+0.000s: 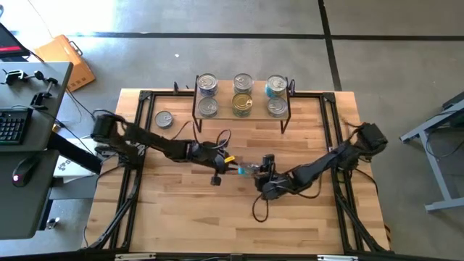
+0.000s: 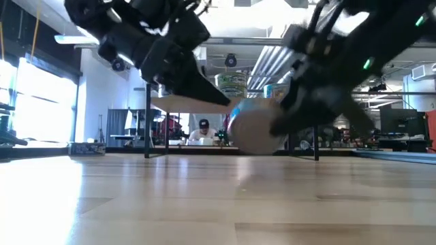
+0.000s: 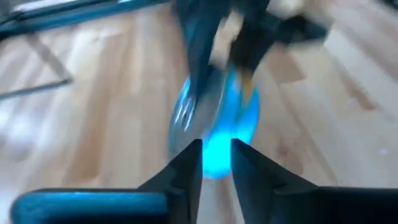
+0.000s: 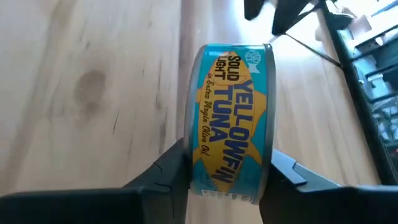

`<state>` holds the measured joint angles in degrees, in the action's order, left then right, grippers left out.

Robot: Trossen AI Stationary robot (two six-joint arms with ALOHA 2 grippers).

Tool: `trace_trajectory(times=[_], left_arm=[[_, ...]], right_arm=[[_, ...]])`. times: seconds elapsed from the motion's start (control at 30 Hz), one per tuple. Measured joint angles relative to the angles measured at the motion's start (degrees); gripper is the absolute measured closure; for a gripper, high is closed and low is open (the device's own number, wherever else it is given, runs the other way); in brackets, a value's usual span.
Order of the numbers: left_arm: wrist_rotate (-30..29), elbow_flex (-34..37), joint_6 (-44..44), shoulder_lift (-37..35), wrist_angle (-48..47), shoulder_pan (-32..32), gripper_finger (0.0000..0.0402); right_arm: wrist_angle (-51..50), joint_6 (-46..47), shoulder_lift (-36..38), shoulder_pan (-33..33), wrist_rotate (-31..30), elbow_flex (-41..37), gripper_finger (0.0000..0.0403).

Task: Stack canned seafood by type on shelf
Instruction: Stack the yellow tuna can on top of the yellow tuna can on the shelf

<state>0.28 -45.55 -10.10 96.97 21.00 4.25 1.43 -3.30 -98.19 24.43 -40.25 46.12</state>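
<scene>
My right gripper (image 4: 229, 171) is shut on a round tuna tin with a blue and yellow label (image 4: 233, 118) over the middle of the table (image 1: 249, 169). My left gripper (image 3: 216, 149) is level with it on the tin's left (image 1: 233, 163). Its fingers are a narrow gap apart and point at the tin's blue side (image 3: 227, 124). I cannot tell whether they touch it. The shelf (image 1: 243, 94) stands at the table's far edge, with two rows of three tins on top. One more silver-lidded tin (image 1: 164, 119) lies flat on the table left of the shelf. My right gripper pinches the tin between its two fingers, one on each flat end (image 4: 189, 155), with the label band facing the wrist. The fingers come in low from the table's right. The tin stands on edge, its lid (image 3: 183, 118) sideways, lifted clear of the table (image 2: 255, 126).
The shelf's black legs (image 1: 284, 119) stand just beyond the two grippers. Black rails (image 1: 141, 130) run along the table's left and right sides. Bare wood lies toward the near edge (image 1: 232, 225). A person sits in the room far behind (image 2: 203, 129).
</scene>
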Motion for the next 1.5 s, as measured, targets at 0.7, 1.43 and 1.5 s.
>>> trace_trajectory(times=[0.7, 1.43, 1.5], left_arm=[[-12.74, 0.04, 4.91, -3.8, -9.3, 7.06, 0.0308], [-13.56, 0.04, 4.95, -3.15, -9.12, 7.96, 0.0308], [-13.56, 0.04, 4.95, -3.16, -9.14, 7.96, 0.0308]], right_arm=[[-51.44, -12.44, 19.16, -19.87, -16.88, 20.55, 0.0283], [-53.88, -19.99, 16.84, -29.08, -13.97, 20.55, 0.0221], [-53.9, -19.75, 16.85, -29.08, -14.01, 20.55, 0.0219]])
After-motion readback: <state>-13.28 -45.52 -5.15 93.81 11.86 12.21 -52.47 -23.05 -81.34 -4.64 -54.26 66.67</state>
